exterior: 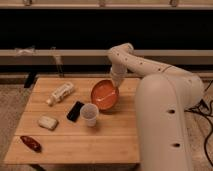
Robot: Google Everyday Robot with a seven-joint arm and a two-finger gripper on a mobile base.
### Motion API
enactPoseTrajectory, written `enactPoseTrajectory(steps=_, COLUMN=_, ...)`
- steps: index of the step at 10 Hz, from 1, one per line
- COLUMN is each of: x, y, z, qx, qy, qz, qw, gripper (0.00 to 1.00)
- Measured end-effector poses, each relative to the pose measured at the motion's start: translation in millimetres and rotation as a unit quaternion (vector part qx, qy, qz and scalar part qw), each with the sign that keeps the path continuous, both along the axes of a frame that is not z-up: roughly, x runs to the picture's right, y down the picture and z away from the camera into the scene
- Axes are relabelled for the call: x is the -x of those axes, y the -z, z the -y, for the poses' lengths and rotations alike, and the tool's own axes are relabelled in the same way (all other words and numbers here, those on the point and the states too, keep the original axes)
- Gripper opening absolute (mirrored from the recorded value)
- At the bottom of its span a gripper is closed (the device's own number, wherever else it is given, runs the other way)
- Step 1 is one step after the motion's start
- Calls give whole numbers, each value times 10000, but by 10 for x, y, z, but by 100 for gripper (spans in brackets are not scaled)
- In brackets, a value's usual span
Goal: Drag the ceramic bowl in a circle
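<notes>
The ceramic bowl [105,94] is held above the wooden table [100,135], right of centre toward the far edge, tilted so its paler inside faces the camera and its far right rim is lifted. The gripper [118,83] comes down onto that raised rim from the arm [145,65]; the claw is closed on the rim. Judged step: mid-carry, bowl being moved through the air to be set down. Next move calls for lowering the bowl onto the wood and letting go, and steering clear of the white cup [89,114], which stands just beside the bowl's near-left edge. The black phone [75,110] lies close to the cup; a white bottle [61,93], a pale sponge-like block [48,122] and a red item [31,143] lie farther left. The robot body [165,125] cuts off the table's right edge.
</notes>
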State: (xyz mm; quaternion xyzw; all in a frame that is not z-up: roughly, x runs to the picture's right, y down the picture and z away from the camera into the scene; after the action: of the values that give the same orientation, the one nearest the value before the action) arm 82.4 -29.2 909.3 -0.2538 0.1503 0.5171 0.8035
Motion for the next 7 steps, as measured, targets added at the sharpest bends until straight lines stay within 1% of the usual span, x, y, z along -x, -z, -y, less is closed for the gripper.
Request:
enactPoseTrajectory(steps=1, x=-81, y=-137, z=93, qx=-1, qy=-77, qz=-128, qw=9999, gripper=0)
enactPoseTrajectory(steps=2, x=-197, y=-276, z=133, qx=27, qy=-179, qz=-280, qw=9994, gripper=0)
enactPoseTrajectory(steps=3, x=-345, y=-368, z=149, qx=54, qy=-252, qz=-431, qw=9987, gripper=0)
enactPoseTrajectory(steps=4, x=-513, y=-439, z=99, qx=109, qy=-294, qz=-590, qw=9978, gripper=0)
enactPoseTrajectory(steps=5, x=-635, y=-466, z=14, qx=175, qy=-356, qz=-707, qw=9967, gripper=0)
enactPoseTrajectory(steps=7, x=-923, y=-448, z=-176, qx=296, qy=-418, qz=-948, qw=9942, gripper=0)
